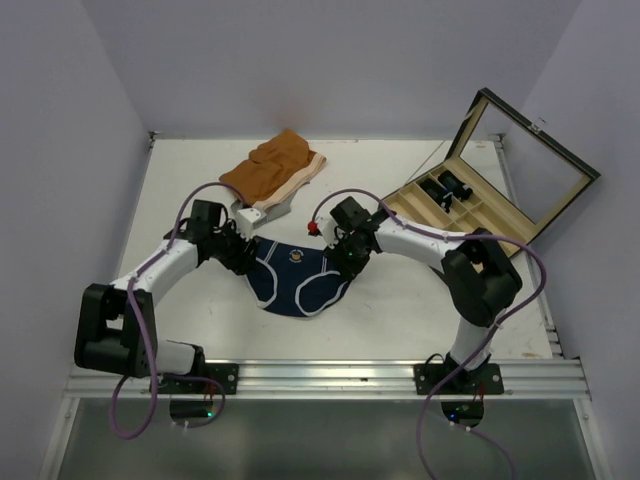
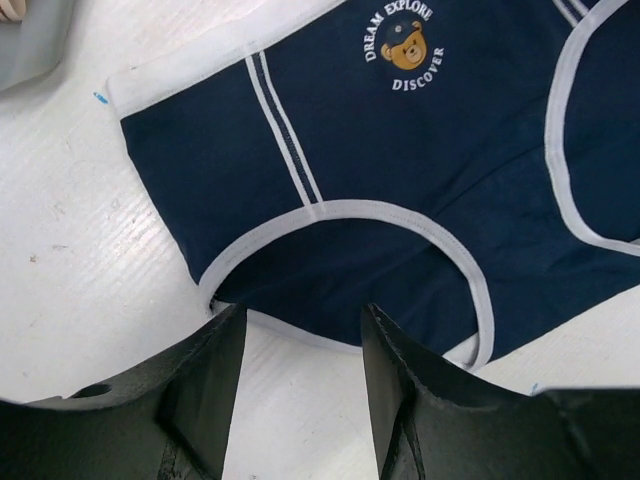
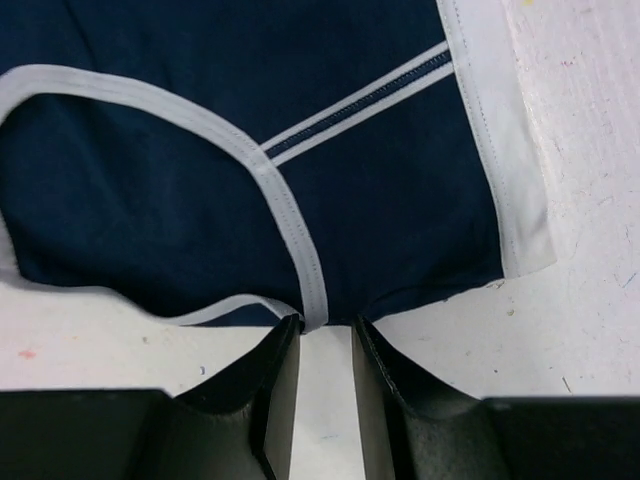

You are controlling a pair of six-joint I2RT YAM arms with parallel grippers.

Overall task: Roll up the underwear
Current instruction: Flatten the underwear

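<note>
Soft matt navy cloth underwear (image 2: 420,200) on a scuffed, faintly grained white table (image 2: 90,260).

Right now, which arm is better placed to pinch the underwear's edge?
Right, probably. The right gripper has the underwear edge right at its narrow gap; the left gripper reaches the hem too, but stands wider.

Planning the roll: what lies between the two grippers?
The underwear, spread flat on the table, lies between the left gripper and the right gripper; the top external view shows it.
</note>
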